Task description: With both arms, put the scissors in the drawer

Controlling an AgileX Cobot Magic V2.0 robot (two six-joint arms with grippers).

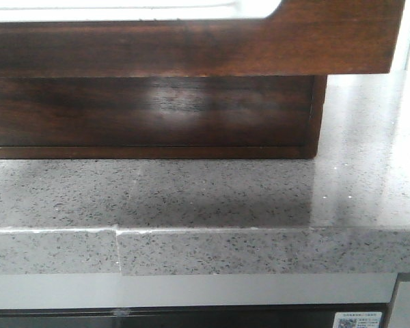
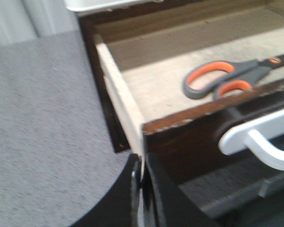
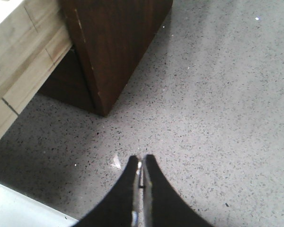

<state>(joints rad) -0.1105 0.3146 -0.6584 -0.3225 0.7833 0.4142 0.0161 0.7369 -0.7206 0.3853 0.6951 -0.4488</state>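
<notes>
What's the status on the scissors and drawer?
Both grippers shut, empty: left gripper, right gripper. Scissors lying inside open drawer. Nothing in the way.

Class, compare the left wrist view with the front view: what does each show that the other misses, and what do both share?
Only the left wrist view shows the scissors lying inside the open drawer and the left gripper, jaws together. Only the front view shows the label below the counter's front edge. Both show a white handle, dark brown wood and speckled grey counter.
</notes>
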